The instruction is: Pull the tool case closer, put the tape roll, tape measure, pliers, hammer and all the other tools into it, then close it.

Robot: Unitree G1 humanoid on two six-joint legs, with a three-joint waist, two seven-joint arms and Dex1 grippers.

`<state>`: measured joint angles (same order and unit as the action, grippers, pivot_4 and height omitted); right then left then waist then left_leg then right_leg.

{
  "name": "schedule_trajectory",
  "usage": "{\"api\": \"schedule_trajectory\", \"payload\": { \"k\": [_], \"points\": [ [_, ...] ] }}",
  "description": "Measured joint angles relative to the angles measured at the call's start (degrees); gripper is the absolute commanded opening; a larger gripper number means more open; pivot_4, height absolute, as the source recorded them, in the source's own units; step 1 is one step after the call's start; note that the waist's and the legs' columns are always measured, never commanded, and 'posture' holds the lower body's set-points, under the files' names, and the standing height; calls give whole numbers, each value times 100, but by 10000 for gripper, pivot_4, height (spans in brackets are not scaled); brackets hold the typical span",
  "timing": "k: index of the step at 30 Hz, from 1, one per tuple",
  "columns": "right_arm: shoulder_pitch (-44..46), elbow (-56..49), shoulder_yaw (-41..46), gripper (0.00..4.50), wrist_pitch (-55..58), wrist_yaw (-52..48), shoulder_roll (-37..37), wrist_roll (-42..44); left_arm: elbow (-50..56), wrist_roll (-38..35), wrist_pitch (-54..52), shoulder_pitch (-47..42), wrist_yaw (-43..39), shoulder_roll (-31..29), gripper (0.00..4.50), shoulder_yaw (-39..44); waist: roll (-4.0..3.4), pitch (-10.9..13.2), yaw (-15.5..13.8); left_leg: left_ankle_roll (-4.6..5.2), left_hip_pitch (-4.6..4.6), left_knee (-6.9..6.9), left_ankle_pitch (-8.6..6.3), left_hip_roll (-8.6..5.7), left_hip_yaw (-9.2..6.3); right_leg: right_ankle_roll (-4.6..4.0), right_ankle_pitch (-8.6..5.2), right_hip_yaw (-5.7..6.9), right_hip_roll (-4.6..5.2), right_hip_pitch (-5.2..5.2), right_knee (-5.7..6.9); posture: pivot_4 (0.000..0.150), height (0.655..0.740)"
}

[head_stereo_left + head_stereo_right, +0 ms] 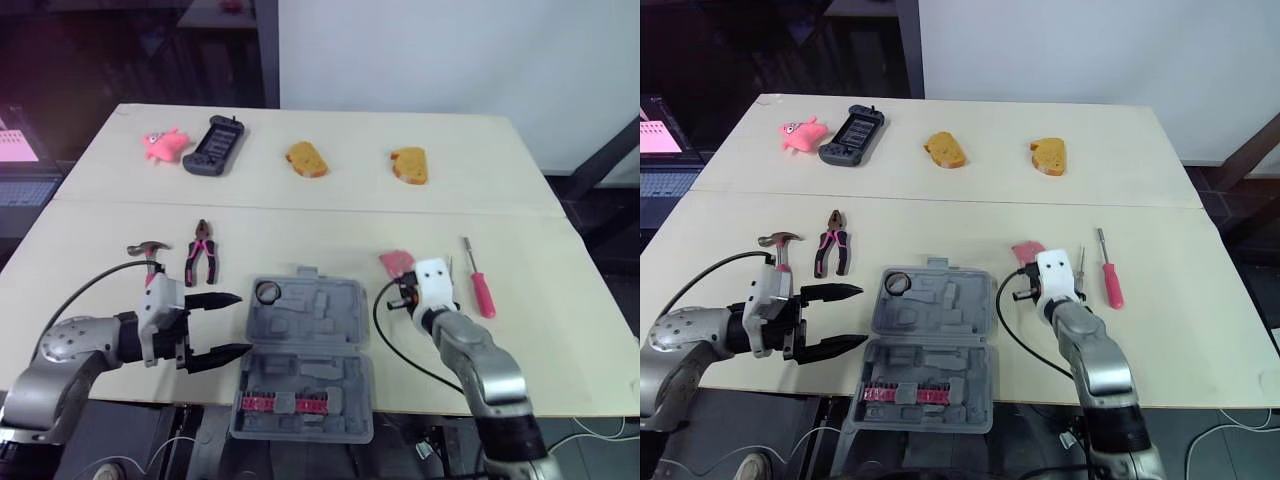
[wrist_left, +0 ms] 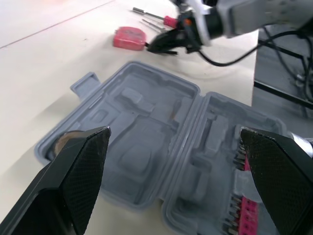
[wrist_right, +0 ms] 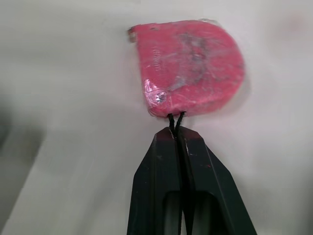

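Grey tool case (image 1: 335,300) lies open, overhanging the bench's (image 1: 560,330) near edge, with free bench toward the near right corner. My left tool (image 1: 243,322) hovers spread beside the case's left side. My right tool (image 3: 176,134), pressed together, pinches the cord of the tape measure (image 3: 190,63) just past the case's far right corner.

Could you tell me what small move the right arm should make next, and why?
Probably draw the right gripper back toward the bench's near edge. It looks shut on the thin black cord of the pink tape measure, which lies on the table beside the case, so the measure seems ready to be pulled along.
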<state>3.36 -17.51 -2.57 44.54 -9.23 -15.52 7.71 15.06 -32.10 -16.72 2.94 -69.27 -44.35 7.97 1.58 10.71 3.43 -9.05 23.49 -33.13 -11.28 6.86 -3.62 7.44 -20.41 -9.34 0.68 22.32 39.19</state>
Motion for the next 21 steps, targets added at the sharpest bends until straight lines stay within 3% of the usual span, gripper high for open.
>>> {"api": "schedule_trajectory", "payload": {
  "k": [12,21],
  "points": [
    [-2714,-2997,-377,551,1337,-433,-607,400,-419,160,229,-398,-250,88,45000,-441,0,0,2,-1,0,-9,0,0,0,-23,-13,-3,1,-1,-1,1500,7395],
    [-3242,-3672,-138,551,2027,-449,-630,708,-717,279,344,-604,-453,147,45000,-627,5,-3,-118,-2,4,-6,0,0,-1,-22,-16,-2,1,1,-6,1500,7395]
  ]
}}
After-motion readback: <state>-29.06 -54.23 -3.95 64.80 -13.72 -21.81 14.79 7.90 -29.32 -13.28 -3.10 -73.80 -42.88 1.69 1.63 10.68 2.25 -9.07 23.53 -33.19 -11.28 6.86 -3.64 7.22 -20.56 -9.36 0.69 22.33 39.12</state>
